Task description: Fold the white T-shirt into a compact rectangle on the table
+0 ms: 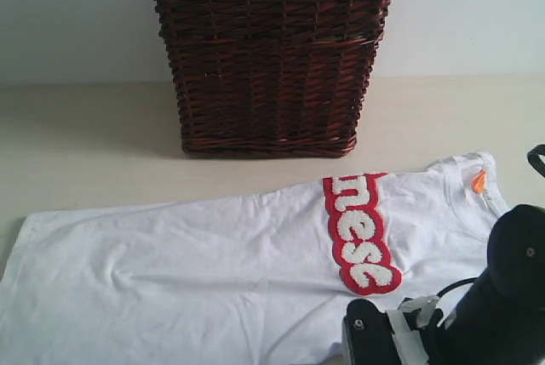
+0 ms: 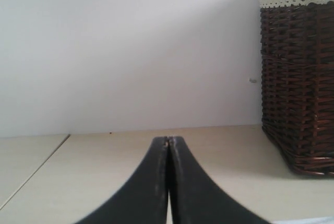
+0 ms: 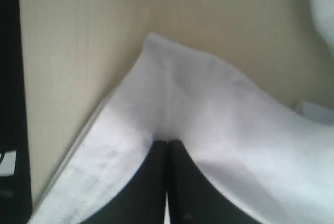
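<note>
White cotton T-shirt with red band (image 1: 213,246) is lying spread on the pale beige table (image 1: 85,135).
You are pinching its edge in the black right gripper (image 3: 167,141); the black left gripper (image 2: 167,139) is squeezing shut, empty. Be lifting slowly.

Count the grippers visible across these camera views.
2. The left gripper is shut and empty, over the table near the basket. The right gripper is shut, pinching the T-shirt edge. None appear hidden.
</note>
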You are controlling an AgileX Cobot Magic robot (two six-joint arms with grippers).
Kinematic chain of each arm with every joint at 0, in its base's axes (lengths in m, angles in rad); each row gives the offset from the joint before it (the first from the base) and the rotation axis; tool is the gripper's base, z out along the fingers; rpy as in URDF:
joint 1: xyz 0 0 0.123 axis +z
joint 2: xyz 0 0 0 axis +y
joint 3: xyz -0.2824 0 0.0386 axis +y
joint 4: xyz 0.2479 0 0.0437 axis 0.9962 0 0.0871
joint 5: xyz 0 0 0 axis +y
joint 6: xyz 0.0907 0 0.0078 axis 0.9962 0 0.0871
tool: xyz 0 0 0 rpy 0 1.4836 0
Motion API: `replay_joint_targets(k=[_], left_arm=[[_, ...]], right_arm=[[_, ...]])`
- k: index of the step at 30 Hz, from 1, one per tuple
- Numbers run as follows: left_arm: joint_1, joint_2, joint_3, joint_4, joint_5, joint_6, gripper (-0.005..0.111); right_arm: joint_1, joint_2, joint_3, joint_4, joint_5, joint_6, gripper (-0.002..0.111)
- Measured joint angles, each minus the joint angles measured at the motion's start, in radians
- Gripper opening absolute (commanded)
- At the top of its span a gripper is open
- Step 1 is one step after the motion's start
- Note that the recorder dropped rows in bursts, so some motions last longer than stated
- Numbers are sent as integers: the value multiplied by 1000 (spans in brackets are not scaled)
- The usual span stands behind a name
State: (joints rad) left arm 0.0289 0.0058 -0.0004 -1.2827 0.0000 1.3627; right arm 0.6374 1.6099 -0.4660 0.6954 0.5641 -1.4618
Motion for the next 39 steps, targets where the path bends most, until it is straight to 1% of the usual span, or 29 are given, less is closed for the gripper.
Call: replay_joint_targets(k=[2, 5, 6, 8, 11, 17, 21, 25, 30, 32, 34, 39], left_arm=[[0, 0, 0, 0, 0, 0, 0], [0, 0, 0, 0, 0, 0, 0], [0, 0, 0, 0, 0, 0, 0], [0, 0, 0, 0, 0, 0, 0], [0, 0, 0, 0, 0, 0, 0], [0, 0, 0, 0, 0, 0, 0], [0, 0, 0, 0, 0, 0, 0], [0, 0, 0, 0, 0, 0, 0], [0, 0, 0, 0, 0, 0, 0], [0, 0, 0, 0, 0, 0, 0], [0, 0, 0, 0, 0, 0, 0], [0, 0, 0, 0, 0, 0, 0]], right_arm=[[2, -55, 18, -30, 15, 0, 16], [2, -191, 20, -41, 26, -4, 42], [2, -229, 20, -41, 32, -10, 49], [2, -272, 20, -41, 76, -19, 54], [2, -285, 38, -28, 141, -23, 54], [2, -215, 110, -14, 150, -23, 54], [2, -174, 133, -14, 121, -25, 54], [2, -138, 137, -16, 51, -27, 54], [2, -109, 137, -12, 41, -31, 54], [2, -94, 135, -12, 43, -41, 51], [2, -84, 131, -14, 43, -51, 46], [2, -75, 126, -16, 18, -56, 27]])
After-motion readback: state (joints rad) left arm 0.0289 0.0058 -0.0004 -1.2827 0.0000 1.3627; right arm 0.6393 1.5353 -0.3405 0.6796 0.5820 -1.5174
